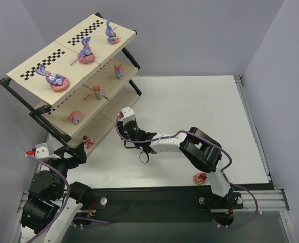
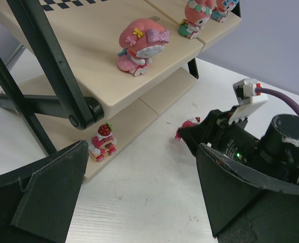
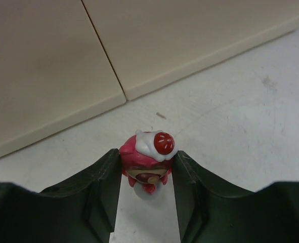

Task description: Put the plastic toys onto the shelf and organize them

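The shelf (image 1: 35, 66) stands slanted at the far left. Three purple bunnies (image 1: 85, 51) sit on its checker-striped top board. Pink figures (image 1: 76, 117) sit on the middle board, all three also in the left wrist view (image 2: 139, 45). A strawberry-topped figure (image 2: 102, 142) stands on the bottom board. My right gripper (image 3: 146, 161) is shut on a red strawberry-topped figure (image 3: 150, 152), just above the table, a little short of the bottom board's edge (image 3: 200, 61). My left gripper (image 2: 141, 152) is open and empty over the table near the shelf's front corner.
One more pink-red toy (image 1: 199, 177) lies on the table by the right arm's base. The shelf's black frame legs (image 2: 43, 76) stand close to my left gripper. The right gripper (image 2: 210, 131) shows in the left wrist view.
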Available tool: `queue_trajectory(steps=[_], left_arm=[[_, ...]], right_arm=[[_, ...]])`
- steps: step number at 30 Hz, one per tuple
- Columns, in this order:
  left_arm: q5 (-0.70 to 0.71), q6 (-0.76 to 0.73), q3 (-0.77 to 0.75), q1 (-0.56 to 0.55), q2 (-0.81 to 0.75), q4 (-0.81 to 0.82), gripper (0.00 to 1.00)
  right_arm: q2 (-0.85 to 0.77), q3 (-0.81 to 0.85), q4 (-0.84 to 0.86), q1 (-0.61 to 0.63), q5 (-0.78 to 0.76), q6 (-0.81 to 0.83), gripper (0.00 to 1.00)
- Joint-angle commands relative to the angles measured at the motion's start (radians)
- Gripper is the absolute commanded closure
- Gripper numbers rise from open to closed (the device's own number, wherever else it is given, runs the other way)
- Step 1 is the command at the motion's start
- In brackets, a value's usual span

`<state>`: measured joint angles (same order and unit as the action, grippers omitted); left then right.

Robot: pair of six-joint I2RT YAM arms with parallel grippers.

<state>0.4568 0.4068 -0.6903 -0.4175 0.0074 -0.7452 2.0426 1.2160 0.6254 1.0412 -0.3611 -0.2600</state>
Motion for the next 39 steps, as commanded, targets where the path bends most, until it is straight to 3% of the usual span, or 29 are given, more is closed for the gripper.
queue_trajectory(steps=[1,14,31,39], left_arm=[[0.002,-0.01,-0.006,0.008,-0.124,0.043,0.03],[-0.004,-0.011,-0.008,0.014,-0.126,0.043,0.03],[-0.001,-0.01,-0.009,0.016,-0.124,0.038,0.03],[0.002,-0.008,-0.009,0.016,-0.124,0.037,0.03]], right_arm=[[0.065,0.105,0.165,-0.061,0.212,0.206,1.0],[0.183,0.269,0.206,-0.11,0.385,0.332,1.0],[0.311,0.431,0.194,-0.132,0.45,0.338,1.0],[0.33,0.497,0.129,-0.136,0.462,0.331,0.93]])
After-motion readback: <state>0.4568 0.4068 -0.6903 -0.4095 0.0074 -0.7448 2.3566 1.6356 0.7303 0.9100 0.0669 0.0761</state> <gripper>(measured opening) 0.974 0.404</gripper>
